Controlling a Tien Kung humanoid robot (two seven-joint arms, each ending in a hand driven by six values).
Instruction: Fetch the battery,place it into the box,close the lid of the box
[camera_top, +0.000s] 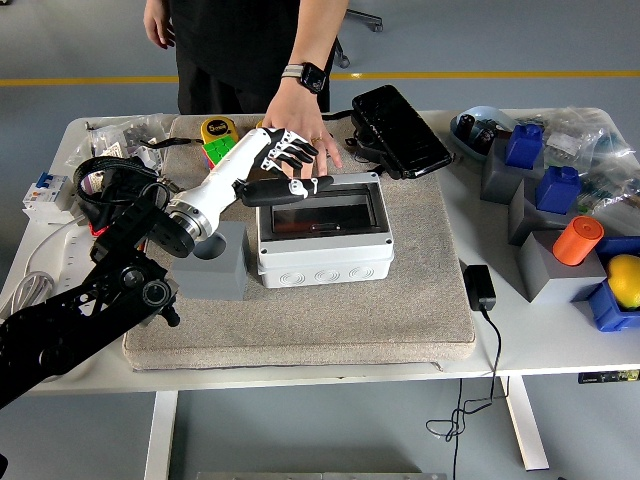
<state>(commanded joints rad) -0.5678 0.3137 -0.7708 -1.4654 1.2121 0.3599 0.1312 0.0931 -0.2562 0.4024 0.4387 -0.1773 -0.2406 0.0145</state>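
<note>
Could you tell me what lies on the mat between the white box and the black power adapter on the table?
In the head view, only bare grey mat lies between the white box and the black power adapter, which sits just off the mat's right edge.
</note>
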